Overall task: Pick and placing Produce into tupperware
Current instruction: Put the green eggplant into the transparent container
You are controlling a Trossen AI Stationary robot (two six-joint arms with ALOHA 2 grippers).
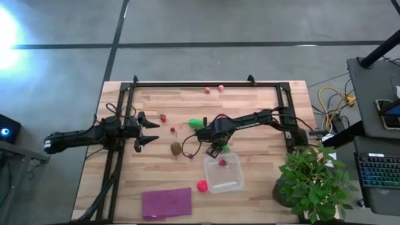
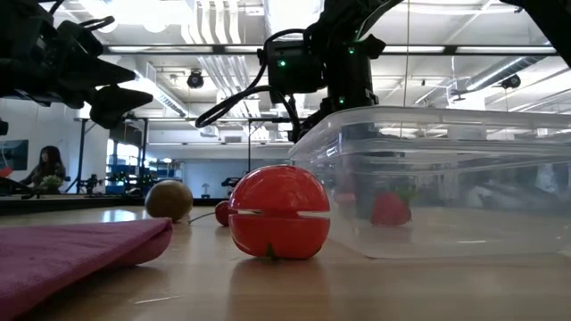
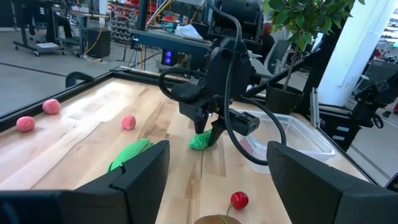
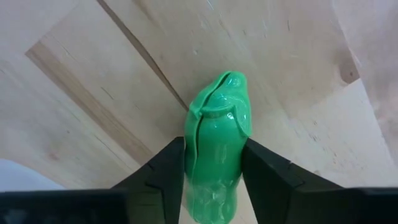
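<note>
- A flat purple sheet [image 1: 167,202] lies at the near edge of the wooden table [image 1: 265,103], left of the middle; in the low view it shows as a low magenta slab [image 2: 71,250].
- A leafy potted plant [image 1: 310,180] stands at the table's near right corner.
- A black metal frame [image 1: 206,84] runs along the table's far edge.
- Coiled yellow cables [image 1: 333,100] lie on the floor past the table's right edge.
- A keyboard [image 1: 379,170] sits on a desk farther right.
- A seated person [image 2: 42,166] shows far off in the room.
</note>
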